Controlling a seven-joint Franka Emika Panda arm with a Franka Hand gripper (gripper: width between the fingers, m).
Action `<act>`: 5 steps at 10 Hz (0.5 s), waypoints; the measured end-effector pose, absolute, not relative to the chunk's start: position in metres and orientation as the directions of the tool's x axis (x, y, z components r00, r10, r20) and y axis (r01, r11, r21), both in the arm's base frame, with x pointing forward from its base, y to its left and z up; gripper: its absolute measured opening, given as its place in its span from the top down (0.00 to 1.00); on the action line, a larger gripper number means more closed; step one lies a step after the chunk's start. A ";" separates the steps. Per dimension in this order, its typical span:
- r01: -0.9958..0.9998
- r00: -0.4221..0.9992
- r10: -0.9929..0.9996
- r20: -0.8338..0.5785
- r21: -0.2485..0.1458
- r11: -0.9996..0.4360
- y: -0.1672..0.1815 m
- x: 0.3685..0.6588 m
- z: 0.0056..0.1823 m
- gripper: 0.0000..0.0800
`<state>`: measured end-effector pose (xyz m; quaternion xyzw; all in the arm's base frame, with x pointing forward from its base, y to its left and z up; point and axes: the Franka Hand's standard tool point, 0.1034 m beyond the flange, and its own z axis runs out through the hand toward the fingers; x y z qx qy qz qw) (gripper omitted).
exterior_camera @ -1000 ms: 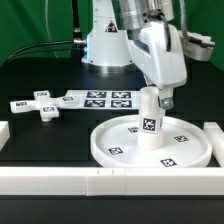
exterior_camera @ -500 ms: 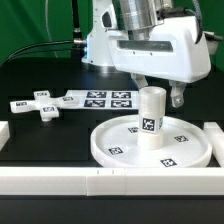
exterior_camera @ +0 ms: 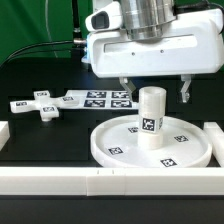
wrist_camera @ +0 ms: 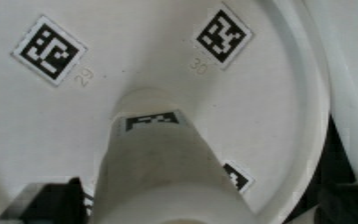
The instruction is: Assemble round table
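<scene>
The short cylindrical leg (exterior_camera: 150, 120) stands upright at the middle of the large rimmed round disc (exterior_camera: 185, 150), which lies flat on the black table. My gripper (exterior_camera: 154, 90) hangs just above the leg's top, open, with one finger (exterior_camera: 123, 88) on each side of the leg and clear of it. In the wrist view the leg (wrist_camera: 158, 150) rises toward the camera between the dark fingertips (wrist_camera: 51, 203), with the tagged disc (wrist_camera: 87, 90) below. The cross-shaped foot (exterior_camera: 40, 106) lies flat at the exterior view's left, apart from the disc.
The marker board (exterior_camera: 100, 99) lies flat behind the disc, next to the foot. White border rails run along the front (exterior_camera: 100, 181), left (exterior_camera: 3, 131) and right (exterior_camera: 214, 132) of the work area. The arm's base stands at the back.
My hand has turned about the upright leg, from side-on to broadside, and its fingers now stand wide apart. The leg, disc and foot have not moved.
</scene>
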<state>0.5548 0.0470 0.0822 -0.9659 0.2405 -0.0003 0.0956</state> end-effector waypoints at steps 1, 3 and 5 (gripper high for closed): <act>-0.389 0.920 -0.391 -0.030 -0.187 -0.902 0.047 0.555 0.082 0.19; -0.236 0.971 -0.240 0.000 -0.180 -0.955 0.046 0.554 0.081 0.19; -0.053 0.998 -0.058 0.029 -0.148 -0.988 0.046 0.555 0.081 0.19</act>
